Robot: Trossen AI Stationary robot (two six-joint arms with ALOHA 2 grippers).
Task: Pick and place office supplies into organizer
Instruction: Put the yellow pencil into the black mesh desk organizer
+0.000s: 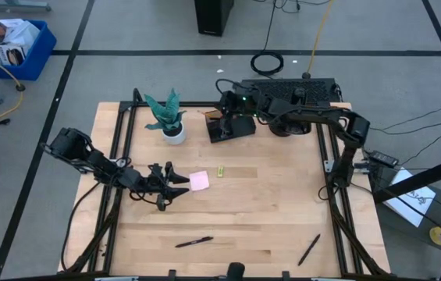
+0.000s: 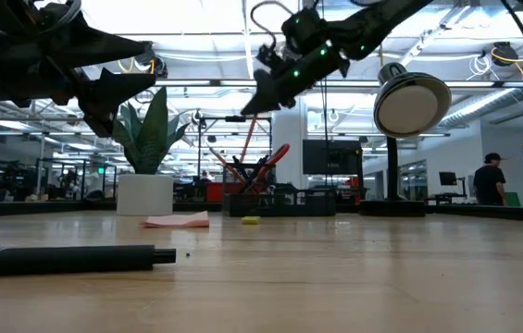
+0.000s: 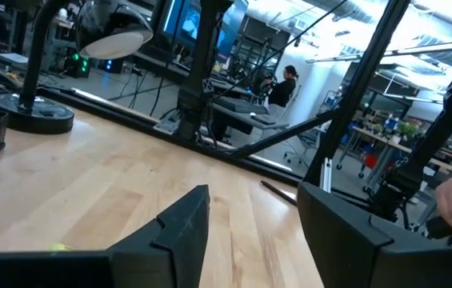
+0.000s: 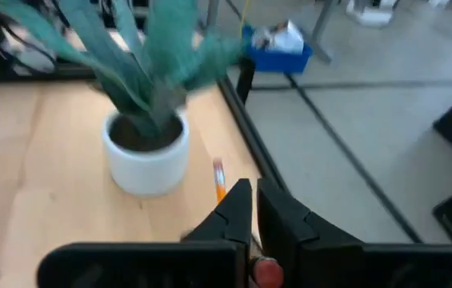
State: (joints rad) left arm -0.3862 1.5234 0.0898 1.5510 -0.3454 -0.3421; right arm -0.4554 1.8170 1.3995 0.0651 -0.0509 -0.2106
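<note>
Dark boxy organizer (image 1: 229, 126) upper centre with red-handled scissors (image 2: 272, 157) upright inside, right claw (image 1: 222, 109) closed empty above it, left claw (image 1: 175, 184) half-open empty beside pink sticky-note pad (image 1: 199, 181)

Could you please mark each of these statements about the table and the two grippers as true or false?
1. The right gripper is over the organizer. True.
2. The pink sticky-note pad lies inside the organizer. False: it lies on the table, just ahead of the left gripper.
3. The left gripper's fingers are shut. False: they stand apart, with nothing between them.
4. Two black pens lie near the table's front edge. True.
5. The plant has tipped over. False: it stands upright.
</note>
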